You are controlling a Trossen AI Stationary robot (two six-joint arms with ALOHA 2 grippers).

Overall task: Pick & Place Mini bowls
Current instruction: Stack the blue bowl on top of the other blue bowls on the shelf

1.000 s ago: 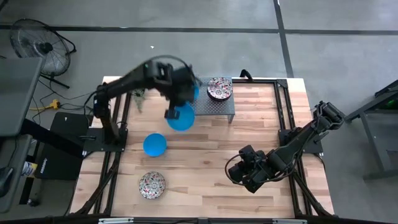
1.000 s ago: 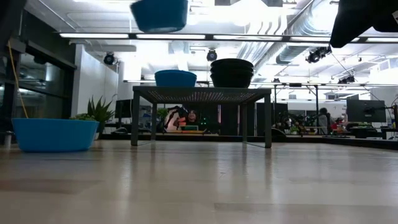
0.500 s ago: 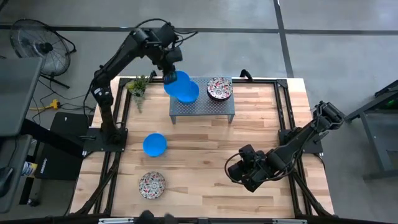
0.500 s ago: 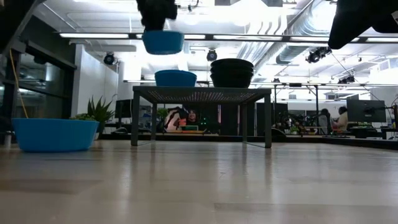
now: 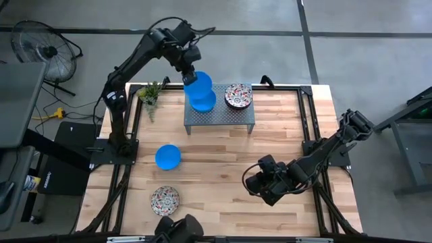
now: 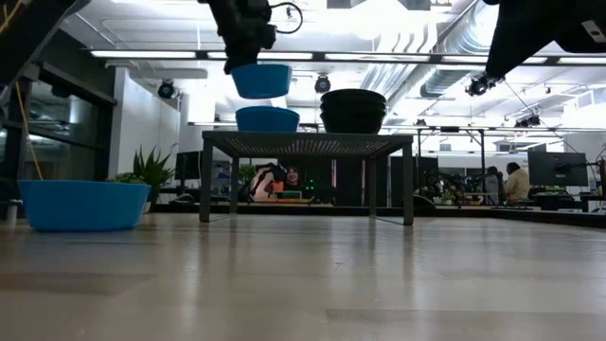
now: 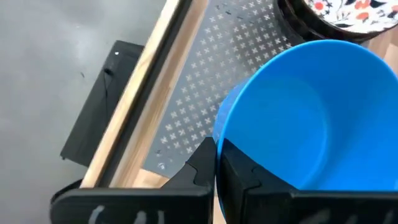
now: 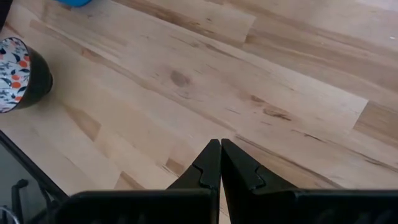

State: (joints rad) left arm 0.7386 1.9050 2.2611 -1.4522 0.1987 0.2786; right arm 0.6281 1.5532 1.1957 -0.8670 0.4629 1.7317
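A blue bowl [image 5: 198,85] is held by its rim in the pinched left gripper [image 7: 216,163], directly above a second blue bowl [image 6: 267,118] resting on the metal stand [image 5: 236,116]. The carried bowl is kept upright, apart from the one beneath, seemingly just short of nesting. The right gripper [image 8: 220,163], closed and empty, is parked well away from the stand.

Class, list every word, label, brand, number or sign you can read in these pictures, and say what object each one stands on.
None: no readable text shows in any view.
White marks on the left gripper's dark body in its wrist view: too blurred to read.
Small white mark on the perforated grey metal stand: too small to read.
The floral mini bowl carries a pattern only, and the blue mini bowl is plain.
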